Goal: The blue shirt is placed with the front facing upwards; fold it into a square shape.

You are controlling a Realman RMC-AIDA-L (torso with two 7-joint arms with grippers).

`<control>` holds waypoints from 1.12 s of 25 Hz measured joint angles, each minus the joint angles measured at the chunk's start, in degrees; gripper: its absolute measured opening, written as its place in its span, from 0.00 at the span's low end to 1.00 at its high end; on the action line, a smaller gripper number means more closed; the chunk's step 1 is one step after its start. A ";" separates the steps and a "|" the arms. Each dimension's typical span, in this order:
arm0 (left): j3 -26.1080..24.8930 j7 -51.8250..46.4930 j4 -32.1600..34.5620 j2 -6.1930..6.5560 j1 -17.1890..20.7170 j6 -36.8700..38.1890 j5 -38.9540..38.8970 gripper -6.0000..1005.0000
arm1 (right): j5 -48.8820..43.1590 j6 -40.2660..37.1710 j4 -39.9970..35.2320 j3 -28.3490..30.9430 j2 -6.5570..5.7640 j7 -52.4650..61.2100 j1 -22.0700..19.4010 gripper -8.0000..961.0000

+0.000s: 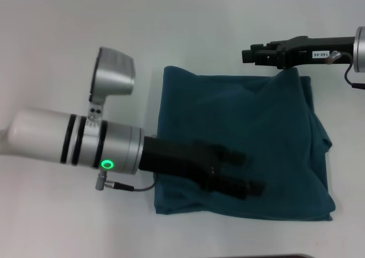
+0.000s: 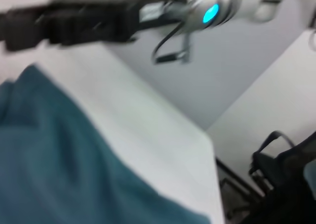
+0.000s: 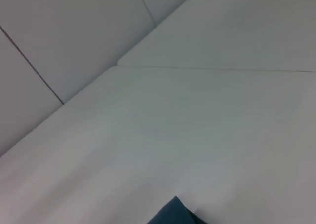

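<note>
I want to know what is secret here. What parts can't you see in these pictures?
- Folded dark teal-blue cotton shirt: its lettering, collar and sleeves are tucked out of sight in the head view.
- Black left gripper: blurred above the shirt in the head view, so the fine detail of its fingers is unclear.
- Black right gripper: its fingertips are too small in the head view and blurred in the left wrist view.
- White table: cut off by every picture's edge.

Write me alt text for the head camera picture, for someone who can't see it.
A blue shirt, folded into a rough square, lies on a white table. The left gripper reaches over its near half with fingers apart, while the right gripper hangs by the shirt's far edge.
</note>
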 joint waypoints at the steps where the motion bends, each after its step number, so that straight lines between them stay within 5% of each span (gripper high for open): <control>1: -0.86 0.01 -0.69 0.03 0.28 0.50 -0.03 0.91 | -0.03 0.02 0.00 -0.06 -0.01 0.00 -0.10 0.39; 14: -10.79 -0.34 -4.58 0.30 0.17 -5.47 -0.08 0.91 | 1.03 -5.38 -0.84 1.84 -2.34 0.57 -4.79 0.39; 22: -11.25 -4.94 -4.48 0.72 -2.28 -15.17 0.67 0.91 | 0.87 -8.92 -1.86 2.38 -5.25 4.73 -7.27 0.39; 28: -11.35 -12.84 -4.89 1.64 -3.86 -21.34 4.46 0.91 | 0.46 -11.16 -4.01 2.45 -5.96 7.31 -8.25 0.39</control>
